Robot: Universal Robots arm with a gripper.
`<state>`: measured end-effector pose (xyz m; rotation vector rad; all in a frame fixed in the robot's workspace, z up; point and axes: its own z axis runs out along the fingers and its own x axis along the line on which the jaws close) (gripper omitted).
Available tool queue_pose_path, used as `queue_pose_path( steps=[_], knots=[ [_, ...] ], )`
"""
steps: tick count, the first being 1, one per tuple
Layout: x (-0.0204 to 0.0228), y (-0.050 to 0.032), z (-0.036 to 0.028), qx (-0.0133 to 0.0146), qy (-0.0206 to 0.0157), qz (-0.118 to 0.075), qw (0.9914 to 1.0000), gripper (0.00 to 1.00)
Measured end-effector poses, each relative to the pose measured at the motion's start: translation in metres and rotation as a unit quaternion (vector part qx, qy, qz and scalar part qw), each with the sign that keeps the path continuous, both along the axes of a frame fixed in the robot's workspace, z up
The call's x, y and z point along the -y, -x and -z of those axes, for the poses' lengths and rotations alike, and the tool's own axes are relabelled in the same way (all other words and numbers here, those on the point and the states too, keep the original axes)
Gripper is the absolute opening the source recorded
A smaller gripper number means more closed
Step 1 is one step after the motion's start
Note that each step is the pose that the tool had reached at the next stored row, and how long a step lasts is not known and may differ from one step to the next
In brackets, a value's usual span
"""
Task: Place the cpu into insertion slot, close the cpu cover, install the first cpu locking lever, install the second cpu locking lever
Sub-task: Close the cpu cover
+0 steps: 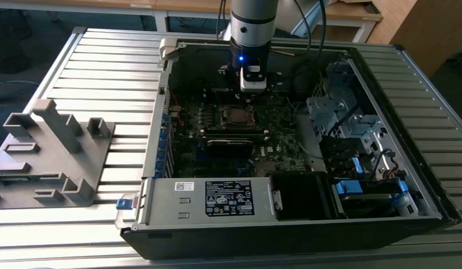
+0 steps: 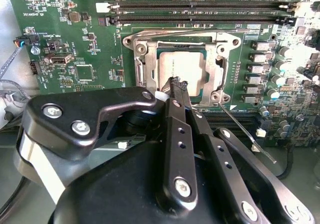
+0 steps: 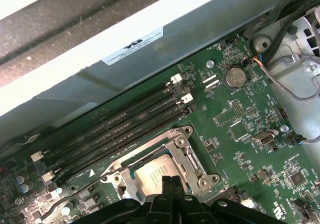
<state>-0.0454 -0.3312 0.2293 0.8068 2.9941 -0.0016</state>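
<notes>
1. The gripper (image 2: 175,86) has its fingers pressed together, holding nothing, with the tips at the cpu cover's (image 2: 142,69) edge, apparently to press it flat.
2. The cpu (image 2: 181,64) lies seated in the socket mid-motherboard (image 2: 85,74), framed by the cover's window.
3. One locking lever (image 2: 245,131) juts unlatched past the socket's corner.

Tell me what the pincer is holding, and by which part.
Nothing that I can see: the pincer is shut, tips together at the edge of the cpu cover, over the seated cpu.

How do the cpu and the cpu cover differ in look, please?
The cpu is a solid plate with a dull silver-tan top; the cpu cover is a brighter open frame. The cpu sits inside the window; the cpu cover rings it. Both are square metal, lying flat.
</notes>
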Motion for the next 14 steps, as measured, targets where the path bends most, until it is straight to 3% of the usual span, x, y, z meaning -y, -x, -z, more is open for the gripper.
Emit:
queue_pose_path(
  steps=[10, 14],
  knots=[
    [0.0000, 0.0000, 0.0000, 0.0000, 0.0001, -0.001, 1.00000, 0.10],
    [0.0000, 0.0000, 0.0001, 0.0000, 0.0000, -0.018, 0.99984, 0.10]
  ],
)
